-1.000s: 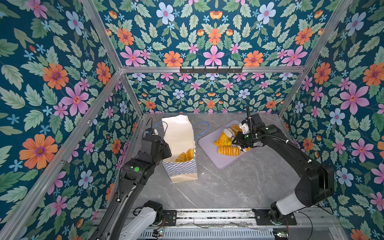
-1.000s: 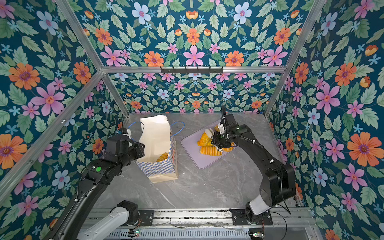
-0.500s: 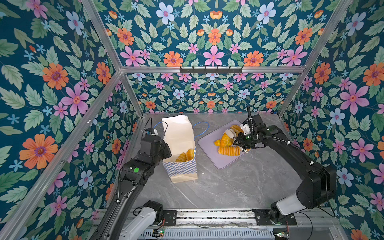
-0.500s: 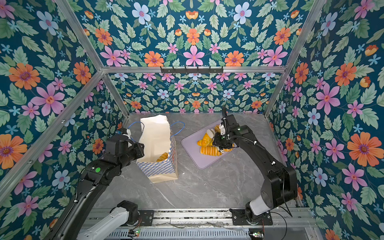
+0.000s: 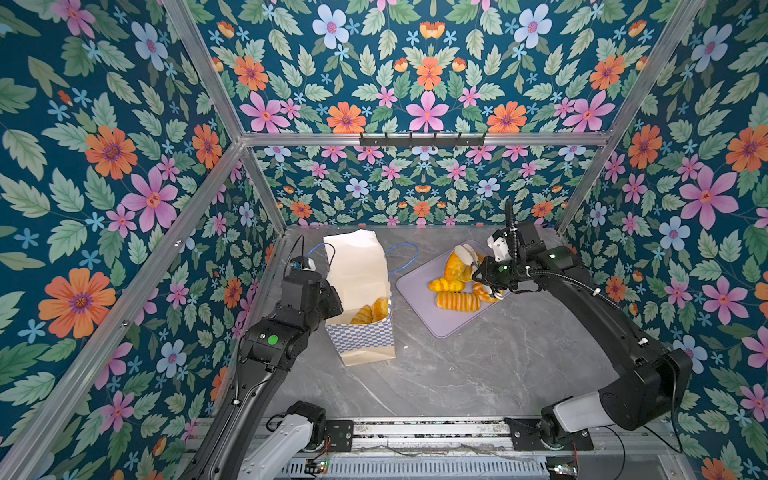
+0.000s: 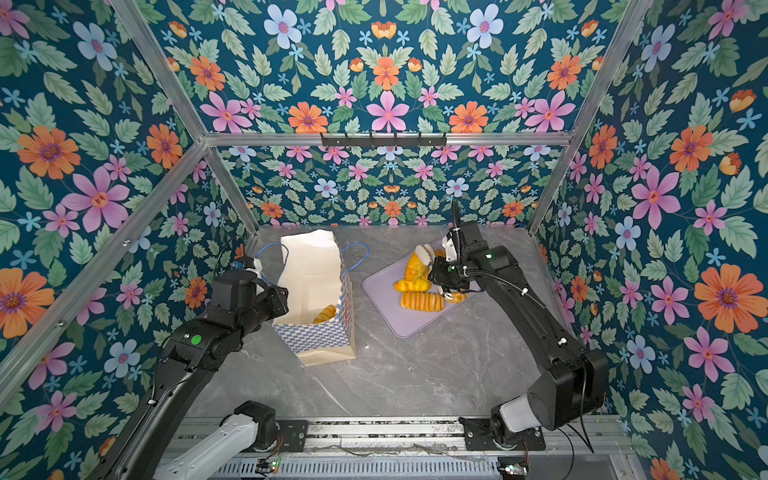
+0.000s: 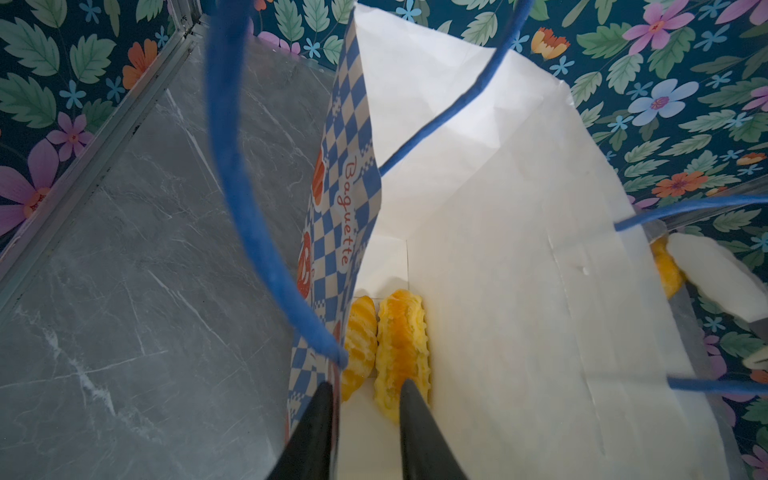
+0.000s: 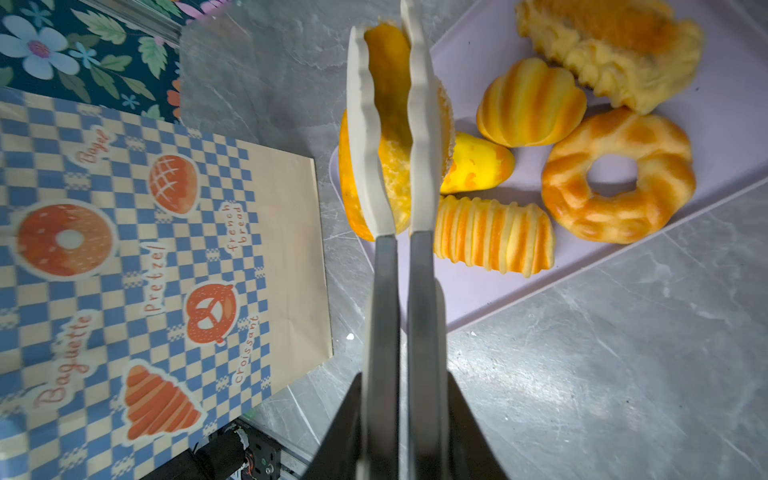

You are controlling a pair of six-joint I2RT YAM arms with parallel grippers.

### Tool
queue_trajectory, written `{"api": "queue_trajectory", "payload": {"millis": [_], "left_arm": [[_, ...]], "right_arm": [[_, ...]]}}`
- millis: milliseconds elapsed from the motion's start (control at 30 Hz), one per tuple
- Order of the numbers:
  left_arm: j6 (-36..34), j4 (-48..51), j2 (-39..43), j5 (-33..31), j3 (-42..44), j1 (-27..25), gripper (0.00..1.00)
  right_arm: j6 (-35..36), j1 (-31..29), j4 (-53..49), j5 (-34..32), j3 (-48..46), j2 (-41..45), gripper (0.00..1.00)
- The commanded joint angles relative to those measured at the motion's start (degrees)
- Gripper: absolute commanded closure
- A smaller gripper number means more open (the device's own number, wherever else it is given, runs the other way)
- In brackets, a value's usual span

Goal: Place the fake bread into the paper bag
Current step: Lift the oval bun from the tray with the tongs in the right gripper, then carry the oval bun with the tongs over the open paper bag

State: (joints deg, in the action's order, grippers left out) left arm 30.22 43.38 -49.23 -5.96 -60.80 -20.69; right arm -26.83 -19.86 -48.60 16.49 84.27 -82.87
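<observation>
My right gripper (image 8: 386, 50) was clamped on an orange-yellow loaf (image 8: 395, 178), its pale wavy fingers (image 8: 365, 124) pressed to either side. The right wrist view showed that pinch most clearly. In both top views the arm covered most of it, and I saw just the white tips and the loaf (image 5: 455, 268) standing on end at the far-left part of the lavender tray (image 5: 440, 324). I could not tell whether it was clear of the tray. The same wrist view showed a twisted ring (image 8: 582, 208) and a ribbed roll (image 8: 494, 235) lying on the tray, the ring largely hidden from above.

My left gripper (image 7: 365, 388) had its black fingers apart, one outside and one inside the near wall of the paper bag (image 7: 498, 249). The top views hid those fingers behind the wrist. The bag (image 5: 357, 270) stood upright and open on the grey table (image 5: 457, 374), just left of the tray, with two rolls (image 7: 399, 340) side by side on its floor.
</observation>
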Motion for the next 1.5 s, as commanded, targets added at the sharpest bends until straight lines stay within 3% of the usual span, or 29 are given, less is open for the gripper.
{"api": "queue_trajectory", "payload": {"millis": [0,200,533,867,1467], "left_arm": [[0.2,-0.8,0.0,-0.3,0.0,0.0,0.7],[0.2,-1.0,0.0,-0.1,0.2,0.0,0.73],[0.4,-1.1,0.1,0.2,0.5,0.0,0.83],[1.0,-1.5,0.4,0.3,1.4,0.0,0.85],[1.4,-1.3,0.9,0.0,1.2,0.0,0.88]], "right_arm": [[0.3,-0.2,-1.0,0.2,3.3,1.6,0.78],[0.3,-2.8,-4.1,-0.8,12.3,2.8,0.78],[0.4,-14.3,-6.6,-3.9,30.0,-0.4,0.77],[3.2,-28.6,-10.9,-7.8,46.1,-12.7,0.77],[4.6,-30.9,-13.4,-8.4,45.5,-23.1,0.77]]}}
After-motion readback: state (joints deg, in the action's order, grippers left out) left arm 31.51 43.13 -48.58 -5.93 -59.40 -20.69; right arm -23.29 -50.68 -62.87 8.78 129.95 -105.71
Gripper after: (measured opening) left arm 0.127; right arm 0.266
